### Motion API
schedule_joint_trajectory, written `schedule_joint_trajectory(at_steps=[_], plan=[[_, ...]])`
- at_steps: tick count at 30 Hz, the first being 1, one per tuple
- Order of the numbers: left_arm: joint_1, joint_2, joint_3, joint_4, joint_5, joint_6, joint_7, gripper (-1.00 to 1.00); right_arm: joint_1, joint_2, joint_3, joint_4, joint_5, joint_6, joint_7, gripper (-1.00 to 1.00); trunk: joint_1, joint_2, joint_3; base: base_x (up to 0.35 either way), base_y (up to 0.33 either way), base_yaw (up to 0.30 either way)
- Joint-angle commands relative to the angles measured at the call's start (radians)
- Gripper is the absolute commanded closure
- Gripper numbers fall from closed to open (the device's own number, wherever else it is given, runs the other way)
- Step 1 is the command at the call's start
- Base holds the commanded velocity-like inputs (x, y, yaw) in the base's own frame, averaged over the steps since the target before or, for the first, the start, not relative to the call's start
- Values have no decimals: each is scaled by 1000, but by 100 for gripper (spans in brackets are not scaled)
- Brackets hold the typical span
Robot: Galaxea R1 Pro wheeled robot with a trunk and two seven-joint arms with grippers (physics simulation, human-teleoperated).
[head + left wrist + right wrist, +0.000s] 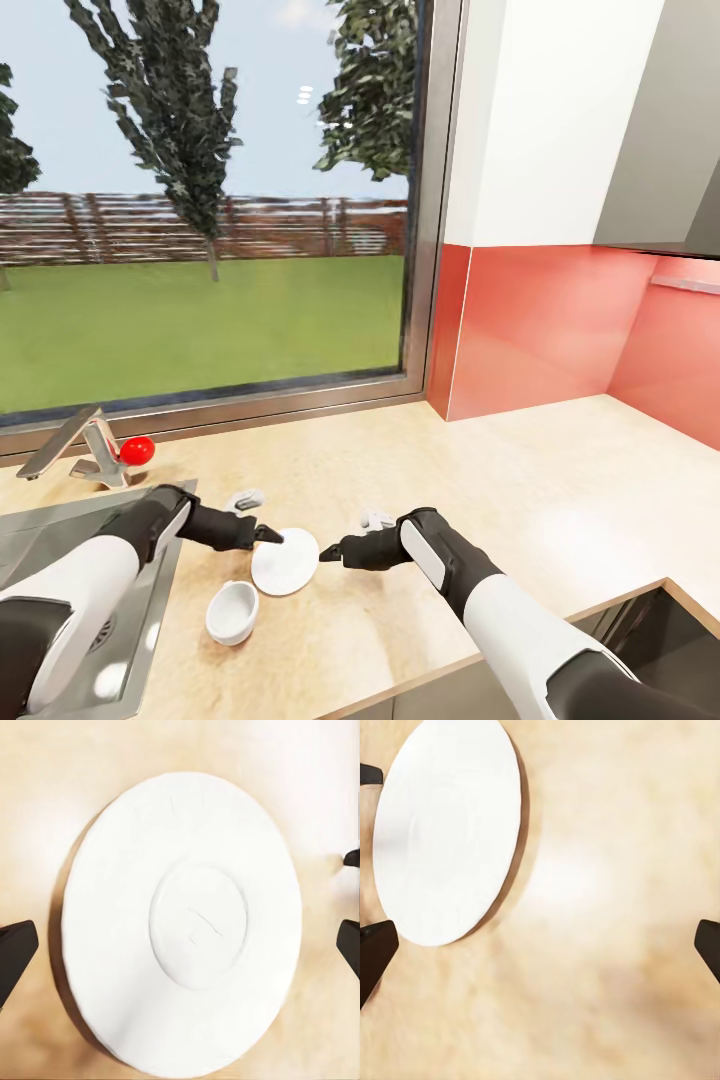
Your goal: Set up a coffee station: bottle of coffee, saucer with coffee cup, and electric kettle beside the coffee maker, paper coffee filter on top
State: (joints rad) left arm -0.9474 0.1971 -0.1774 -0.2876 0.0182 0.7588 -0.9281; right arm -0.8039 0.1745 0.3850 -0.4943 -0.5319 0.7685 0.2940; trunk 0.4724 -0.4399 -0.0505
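The saucer [285, 561] lies flat on the light wood-grain table [560, 490], near its front edge and just to the right of the sink [60, 560]. In the left wrist view the saucer [180, 922] shows its raised centre ring, with bare table around it.

The coffee cup [232, 611] stands upright on the table just in front of and to the left of the saucer, close beside it but not on it, next to the sink's rim.

The left tool [268, 535] points at the saucer's left rim from the sink side. In the left wrist view its two dark fingertips [15, 952] stand wide apart on either side of the saucer, so it is released and grasps nothing.

The right tool [330, 552] points at the saucer's right rim from the opposite side. In the right wrist view its fingertips [375, 952] are likewise spread wide over bare table, with the saucer [446, 829] off to one side; it is released and empty. Whether either tool touches the rim cannot be told.

A tap [80, 450] stands behind the sink, with a red round object [136, 450] just beside it on the table under the window [200, 200]. To the right, a red wall panel [560, 330] rises behind the table's corner.
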Motion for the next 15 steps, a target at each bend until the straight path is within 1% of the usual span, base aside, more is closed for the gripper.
schedule_joint_trajectory(at_steps=[1, 3, 8, 15], plan=[[2, 1, -2, 0, 6, -9, -3, -100, -1, 0, 2, 0, 7, 3, 4, -100, 1, -2, -2, 0, 0, 0], [6, 1, 7, 2, 13, -27, -3, -100, -1, 0, 2, 0, 7, 3, 4, -100, 1, -2, -2, 0, 0, 0], [8, 0, 31, 2, 18, -36, -3, -100, 0, 0, 2, 0, 7, 3, 4, -100, 1, -2, -2, 0, 0, 0], [9, -2, 34, 2, 19, -36, -3, -100, 0, 0, 2, 0, 7, 3, 4, -100, 1, -2, -2, 0, 0, 0]])
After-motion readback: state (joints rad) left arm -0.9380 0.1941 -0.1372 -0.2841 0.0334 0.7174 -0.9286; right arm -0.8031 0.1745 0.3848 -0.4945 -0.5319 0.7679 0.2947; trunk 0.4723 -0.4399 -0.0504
